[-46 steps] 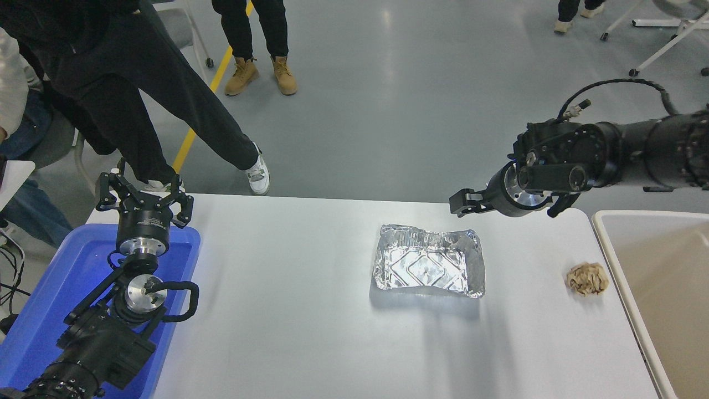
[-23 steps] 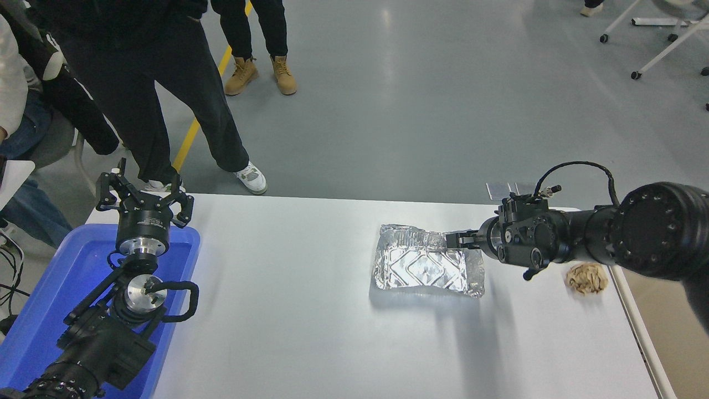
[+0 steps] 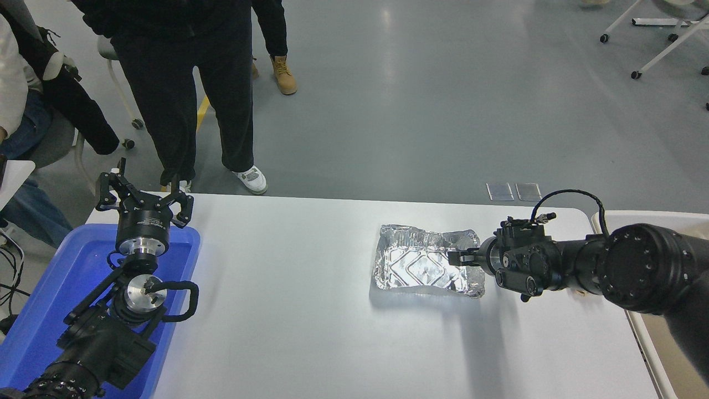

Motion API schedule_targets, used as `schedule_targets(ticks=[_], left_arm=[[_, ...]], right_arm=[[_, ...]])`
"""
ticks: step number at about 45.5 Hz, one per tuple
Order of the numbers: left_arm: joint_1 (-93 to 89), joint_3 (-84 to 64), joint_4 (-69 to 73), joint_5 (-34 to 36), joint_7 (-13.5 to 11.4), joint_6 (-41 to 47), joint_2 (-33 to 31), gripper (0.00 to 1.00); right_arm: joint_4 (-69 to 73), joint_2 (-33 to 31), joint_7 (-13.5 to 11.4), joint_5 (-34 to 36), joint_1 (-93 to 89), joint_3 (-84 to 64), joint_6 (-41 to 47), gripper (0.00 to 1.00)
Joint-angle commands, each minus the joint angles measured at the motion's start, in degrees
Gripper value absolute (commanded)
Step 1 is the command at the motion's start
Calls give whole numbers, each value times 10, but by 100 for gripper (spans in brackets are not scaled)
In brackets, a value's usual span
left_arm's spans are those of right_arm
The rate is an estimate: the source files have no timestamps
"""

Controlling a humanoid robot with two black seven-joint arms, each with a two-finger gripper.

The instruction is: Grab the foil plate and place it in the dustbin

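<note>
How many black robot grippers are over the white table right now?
2: the left gripper parked above the blue plastic tub, the right gripper at the shiny silver foil plate's right rim.

your robot: two matte black arms with silver metal collars.
the left arm shows a silver wrist disc, ribbed joints and a looped black cable; your right arm carries a screw-ringed round housing and thin arched cable.

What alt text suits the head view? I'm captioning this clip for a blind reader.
The black right gripper reaches in low from the right to the right rim of a shiny silver rectangular foil plate lying on the white table. The left gripper is parked open over a blue plastic tub; a beige dustbin stands at the table's right.
</note>
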Motion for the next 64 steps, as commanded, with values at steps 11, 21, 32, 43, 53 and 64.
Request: schedule_targets(ticks=[11, 21, 32, 43, 53, 64], left_arm=[[0, 0, 0, 0, 0, 0, 0, 99], [0, 0, 0, 0, 0, 0, 0, 99], [0, 0, 0, 0, 0, 0, 1, 99], [0, 0, 0, 0, 0, 0, 1, 99], [0, 0, 0, 0, 0, 0, 0, 99], [0, 0, 0, 0, 0, 0, 0, 99]], right_arm=[[-12, 1, 0, -11, -17, 15, 1, 93], [-6, 1, -2, -10, -18, 33, 10, 82], [-10, 1, 1, -4, -26, 39, 7, 75], [-13, -1, 1, -11, -28, 48, 3, 34], [-13, 0, 1, -22, -29, 47, 3, 0], [-12, -1, 1, -21, -24, 46, 3, 0]])
